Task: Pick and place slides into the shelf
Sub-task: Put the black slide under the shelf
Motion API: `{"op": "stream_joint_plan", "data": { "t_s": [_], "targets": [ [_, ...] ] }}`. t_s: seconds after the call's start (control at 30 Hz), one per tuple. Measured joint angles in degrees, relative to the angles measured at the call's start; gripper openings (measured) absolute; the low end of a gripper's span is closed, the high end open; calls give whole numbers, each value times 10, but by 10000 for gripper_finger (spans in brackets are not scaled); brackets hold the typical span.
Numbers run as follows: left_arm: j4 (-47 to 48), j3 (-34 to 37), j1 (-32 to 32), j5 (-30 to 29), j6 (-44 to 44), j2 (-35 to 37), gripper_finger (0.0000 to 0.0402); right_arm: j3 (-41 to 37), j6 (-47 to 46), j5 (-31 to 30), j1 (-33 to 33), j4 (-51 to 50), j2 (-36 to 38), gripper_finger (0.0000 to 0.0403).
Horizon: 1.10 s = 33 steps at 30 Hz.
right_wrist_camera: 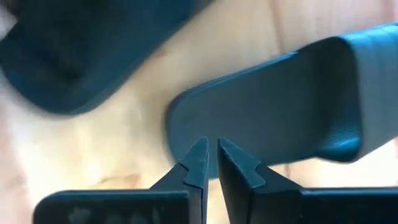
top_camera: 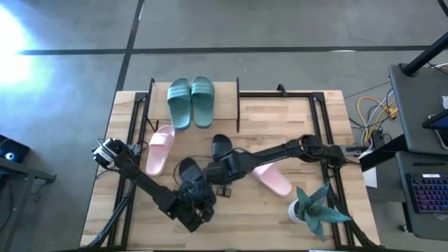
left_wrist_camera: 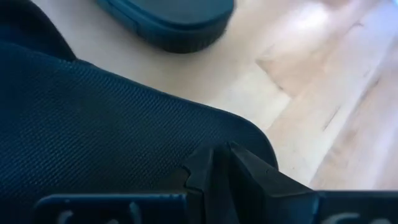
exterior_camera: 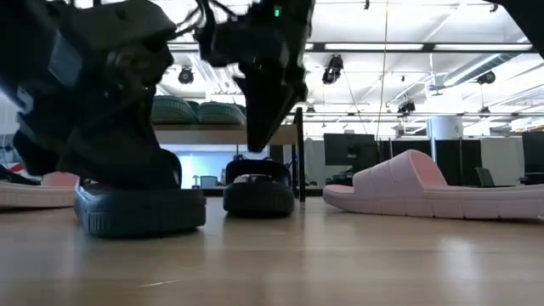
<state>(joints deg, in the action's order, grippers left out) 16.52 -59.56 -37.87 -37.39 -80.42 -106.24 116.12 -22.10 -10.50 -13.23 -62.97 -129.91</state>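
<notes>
A green pair (top_camera: 190, 102) lies on the shelf's top board (top_camera: 224, 105) at the far edge. One pink slide (top_camera: 159, 148) rests sole down at the left and another (top_camera: 271, 178) at the right. Two black slides stand mid-table. On the nearer black slide (top_camera: 189, 173) my left gripper (left_wrist_camera: 215, 163) is shut, and the slide's footbed fills much of that wrist view. My right gripper (right_wrist_camera: 211, 155) points steeply down, shut, over one end of the farther black slide (right_wrist_camera: 267, 112), with nothing between its fingers. My left gripper has its fingertips at the nearer black slide's heel end, slanting down from the table's near side. The slide's sole (exterior_camera: 140, 212) sits on the table. My right gripper hangs close over the farther black slide (exterior_camera: 259, 191); I cannot tell whether it touches it.
A green spiky potted plant (top_camera: 311, 206) stands at the near right corner. Black side rails (top_camera: 323, 133) run along the tabletop on both sides. Bare wood lies between the black slides and the near edge.
</notes>
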Motion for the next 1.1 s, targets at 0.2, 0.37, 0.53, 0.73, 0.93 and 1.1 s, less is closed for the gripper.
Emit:
{"op": "stream_joint_plan", "data": {
  "t_s": [0.2, 0.37, 0.53, 0.73, 0.93, 1.1],
  "targets": [
    [28, 0, -31, -2, -2, 72, 34, 15, -4, -27, 0, -38, 20, 27],
    [60, -1, -82, -36, -44, 120, 34, 8, -9, -30, 2, -43, 49, 27],
    [106, 15, -132, -33, -207, 101, 34, 7, -13, -30, 2, -69, 79, 27],
    [105, 61, -153, -33, -422, 53, 34, 5, -12, -39, 8, -110, 122, 27],
    [158, 81, -87, -36, -385, 61, 34, 1, -15, -96, 15, -118, 141, 27],
    [155, 106, -18, -35, -302, 78, 34, -2, -19, -97, 15, -118, 141, 27]
  ]
}}
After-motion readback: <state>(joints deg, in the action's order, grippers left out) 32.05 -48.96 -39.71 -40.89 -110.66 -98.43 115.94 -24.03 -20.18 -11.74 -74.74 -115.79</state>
